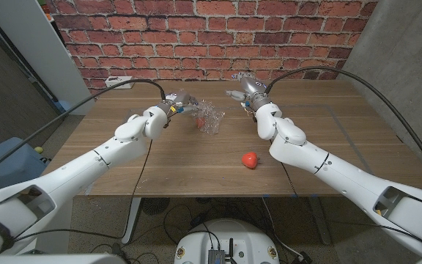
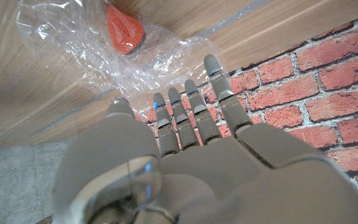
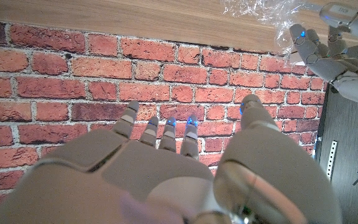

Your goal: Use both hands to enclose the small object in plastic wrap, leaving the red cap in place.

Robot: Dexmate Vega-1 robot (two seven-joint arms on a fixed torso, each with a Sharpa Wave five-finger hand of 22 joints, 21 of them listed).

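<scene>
From my head camera, my left hand (image 1: pixel 173 105) is small and far off at the back of the desk (image 1: pixel 196 165), and I cannot make out there whether its fingertips actually pinch the plastic wrap (image 1: pixel 209 119) or only reach its edge. My left wrist camera shows more: my fingers (image 2: pixel 194 112) are stretched out and a little apart, their tips lying right at the crumpled border of the wrap, but whether they grip it stays unclear to me. Inside the clear film I see a small red object (image 2: pixel 125 30), partly blurred by the folds and glare, so its exact shape is hard to read; from the head view it is just a reddish spot (image 1: pixel 199 123) within the wrap. My right hand (image 1: pixel 242 89) hovers near the desk's far edge, to the right of the wrap and apart from it; in its own wrist camera the fingers (image 3: pixel 160 134) are spread with nothing between them, seen against the brick wall (image 3: pixel 55 81). That same camera catches my left hand (image 3: pixel 322 53) at the picture's edge, close against a corner of the film, largely cut off. A red cap (image 1: pixel 250 159) sits alone on the bare wood nearer to me, well apart from the wrap, beside my right forearm.
</scene>
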